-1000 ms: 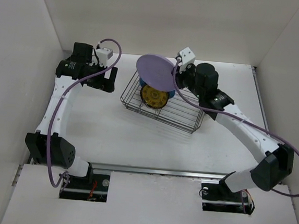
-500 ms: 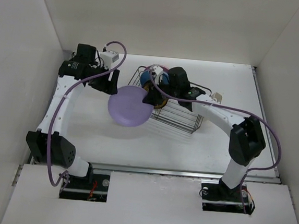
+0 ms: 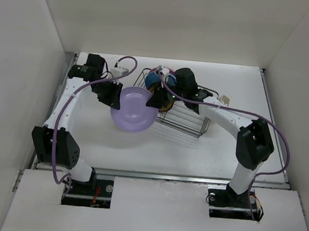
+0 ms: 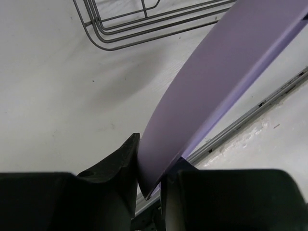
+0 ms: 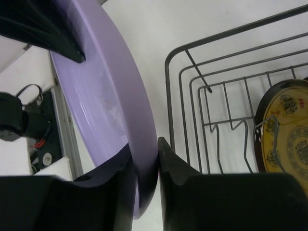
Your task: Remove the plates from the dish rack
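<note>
1. The left gripper [image 3: 109, 93] is clenched on the far-left rim of the large round lavender plate [image 3: 134, 112].
2. The plate is held off the white table [image 3: 114, 144], just left of the black wire dish rack [image 3: 185, 121].
3. The right gripper [image 3: 157, 100] is letting go of the plate's right rim.
4. A small dark-rimmed yellow-orange plate [image 5: 288, 137] stands inside the rack.

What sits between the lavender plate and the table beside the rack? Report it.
Nothing visible. The lavender plate, gripped at its left rim by the left gripper while the right gripper lets go, hangs just left of the dish rack, outside its wires. The left wrist view shows bare table beneath it.
</note>
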